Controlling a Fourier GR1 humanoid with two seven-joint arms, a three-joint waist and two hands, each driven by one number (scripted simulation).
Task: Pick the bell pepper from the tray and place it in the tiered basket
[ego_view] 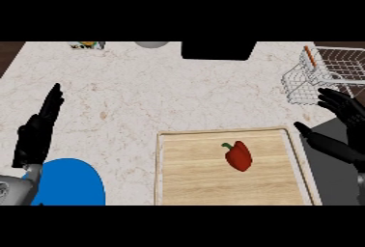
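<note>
Counter [143,96] of pale veined stone, head view. A wooden tray [192,185] lies at lower centre-right, with a raised pale rim round a light board. The red pepper [239,156] lies on the board, slightly right of its middle, on its side with its green stem towards the upper left. It touches no rim and neither hand.

The right hand [348,116] hangs at the view's right edge, above the tray's upper right corner and just below the basket [299,83]. It is open: the fingers [335,100] are spread and only slightly bent, the thumb [321,140] stands apart from them towards the tray, and nothing is held. A dark grey surface shows under this hand, beside the tray's right rim.

The basket, of white wire, stands at the upper right corner of the counter, partly cut by the view's edge. A thin orange stick [309,55] shows at its upper left side.

The left hand [35,137] rests at the left edge, well apart from the tray, its fingers straight, together and pointing up, holding nothing. A blue plate [75,185] lies just beside its forearm at lower left.

Along the far edge: a black block [217,50] at centre, a grey round object [152,44] to its left, and a small coloured item [87,45] farther left, too small to identify.
</note>
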